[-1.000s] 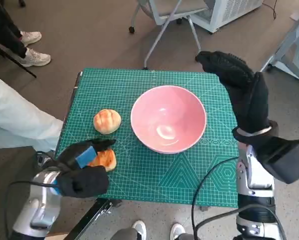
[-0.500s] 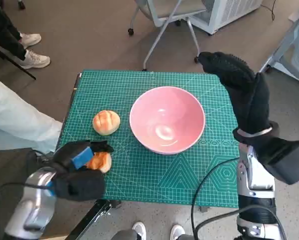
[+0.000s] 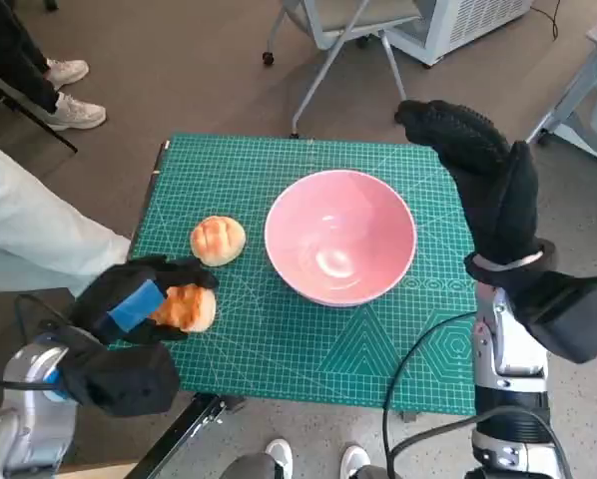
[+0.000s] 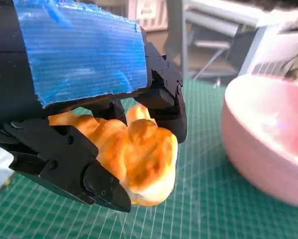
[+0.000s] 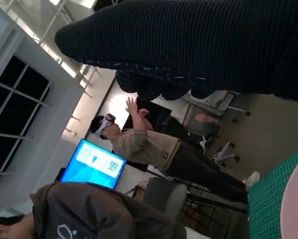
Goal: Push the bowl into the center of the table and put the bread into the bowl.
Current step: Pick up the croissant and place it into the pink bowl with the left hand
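Note:
The pink bowl (image 3: 340, 236) stands near the middle of the green cutting mat (image 3: 308, 349), also seen as a pink wall (image 4: 268, 139) in the left wrist view. My left hand (image 3: 139, 299) holds a golden bread roll (image 3: 186, 307) lifted just above the mat's left edge; its black fingers wrap the roll (image 4: 139, 159). A second bread roll (image 3: 218, 240) lies on the mat left of the bowl. My right hand (image 3: 478, 170) hovers raised beside the bowl's right rim, fingers straight, holding nothing.
A chair's metal legs (image 3: 338, 60) stand beyond the table's far edge. A person's pale trouser leg (image 3: 29, 239) is close to the table's left side, and shoes (image 3: 69, 100) lie further back. A person (image 5: 154, 149) stands in the right wrist view.
My left hand has closed on the near bread roll and lifted it off the mat, shifting slightly left. The bowl, the other roll and my right hand have stayed put.

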Controlling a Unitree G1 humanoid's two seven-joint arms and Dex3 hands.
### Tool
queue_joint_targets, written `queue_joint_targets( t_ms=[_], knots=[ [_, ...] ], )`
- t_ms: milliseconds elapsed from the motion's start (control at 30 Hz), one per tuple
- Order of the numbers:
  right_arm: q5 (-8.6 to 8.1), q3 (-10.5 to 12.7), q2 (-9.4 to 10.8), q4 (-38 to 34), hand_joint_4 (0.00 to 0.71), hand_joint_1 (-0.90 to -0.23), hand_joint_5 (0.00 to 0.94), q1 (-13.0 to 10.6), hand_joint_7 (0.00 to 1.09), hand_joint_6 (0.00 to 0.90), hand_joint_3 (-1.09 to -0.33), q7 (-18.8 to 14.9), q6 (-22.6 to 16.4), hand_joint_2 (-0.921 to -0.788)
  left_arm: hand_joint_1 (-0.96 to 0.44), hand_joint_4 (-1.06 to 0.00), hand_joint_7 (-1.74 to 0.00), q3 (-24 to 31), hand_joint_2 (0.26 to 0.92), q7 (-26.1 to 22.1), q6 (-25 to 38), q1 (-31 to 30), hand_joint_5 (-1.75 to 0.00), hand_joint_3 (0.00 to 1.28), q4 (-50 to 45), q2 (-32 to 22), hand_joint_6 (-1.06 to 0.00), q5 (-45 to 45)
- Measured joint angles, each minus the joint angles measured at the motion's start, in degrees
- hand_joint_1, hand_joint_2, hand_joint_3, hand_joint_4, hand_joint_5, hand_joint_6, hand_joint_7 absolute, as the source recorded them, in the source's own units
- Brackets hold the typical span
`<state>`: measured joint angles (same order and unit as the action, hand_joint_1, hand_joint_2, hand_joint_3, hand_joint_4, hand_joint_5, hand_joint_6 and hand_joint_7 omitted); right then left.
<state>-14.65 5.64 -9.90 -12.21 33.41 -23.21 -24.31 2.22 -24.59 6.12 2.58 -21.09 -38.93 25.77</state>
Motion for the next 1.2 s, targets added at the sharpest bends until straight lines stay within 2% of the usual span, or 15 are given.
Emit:
queue_joint_targets(
  t_ms=[100,267,467,800,1067,1200],
  knots=[
    [-0.45,0.14,-0.02,-0.2,0.2,-0.688,0.0,0.01,0.64,-0.001,-0.722,0.0,0.0,-0.921,0.0,-0.85,-1.03,1.61,0.886,-0.4,0.87,2.54,-1.05,0.03,-2.58,0.04,-0.71,-1.7],
    [-0.86,0.04,0.16,-0.31,0.2,-0.7,0.0,0.3,0.64,-0.001,-0.72,-0.05,0.01,-0.921,0.0,-0.9,-0.98,3.34,0.873,0.16,2.25,11.63,-0.98,0.02,-6.06,0.34,-0.75,-2.48],
    [-0.98,0.1,0.14,-0.19,0.2,-0.704,0.001,0.34,0.64,0.0,-0.719,-0.16,0.01,-0.921,0.0,-0.94,-0.84,0.34,0.851,2.93,1.23,22.33,-0.99,0.01,-5.96,3.7,-0.83,-2.17],
    [-1.11,0.18,0.07,1.44,0.203,-0.698,0.002,-0.22,0.65,0.0,-0.72,-0.17,0.06,-0.921,0.0,-0.91,-0.96,-9.93,0.867,5.96,-5.03,34.94,-0.98,0.02,5.33,10.91,-0.77,0.53],
    [-1.14,0.35,0.02,2.59,0.204,-0.682,0.002,-0.98,0.65,0.0,-0.728,-0.15,0.12,-0.921,0.0,-0.85,-1.1,-16.57,0.903,6.13,-8.6,43.68,-1.0,0.01,18.19,15.62,-0.68,2.89],
    [-1.12,0.39,0.04,3.23,0.204,-0.678,0.002,-1.4,0.65,0.0,-0.732,-0.09,0.16,-0.921,0.0,-0.82,-1.09,-19.06,0.913,6.6,-11.77,46.71,-1.05,0.01,26.51,17.33,-0.66,3.5]
  ],
)
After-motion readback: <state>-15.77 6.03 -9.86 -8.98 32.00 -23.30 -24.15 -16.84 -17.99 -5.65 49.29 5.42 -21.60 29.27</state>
